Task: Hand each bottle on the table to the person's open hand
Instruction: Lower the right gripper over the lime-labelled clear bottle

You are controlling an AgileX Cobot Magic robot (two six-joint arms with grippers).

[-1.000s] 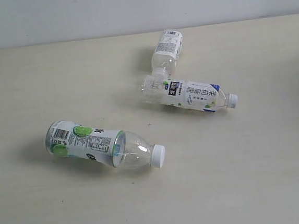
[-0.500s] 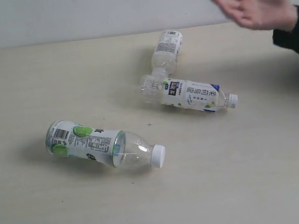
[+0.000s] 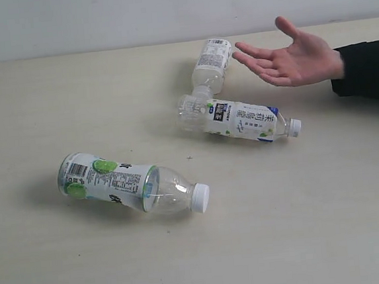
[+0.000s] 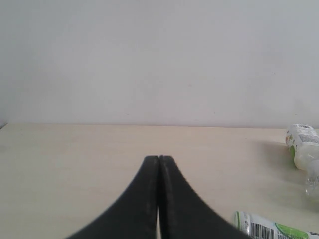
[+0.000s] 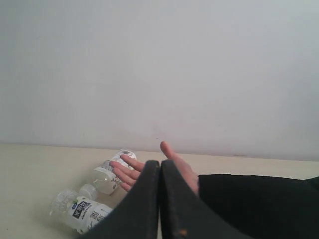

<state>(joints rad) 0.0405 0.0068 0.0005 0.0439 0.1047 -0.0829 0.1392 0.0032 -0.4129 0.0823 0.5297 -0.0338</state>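
3 bottles lying beyond left gripper, right gripper, both closed, empty

Clear, glossy plastic bottles with smooth white caps lie on a matt, smooth cream table; the person's sleeve is dark matt cloth.

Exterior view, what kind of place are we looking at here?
Likely a robot test bench, not a home: a bare beige table against a blank white wall, only three bottles lying on it, and a person's open hand held out.
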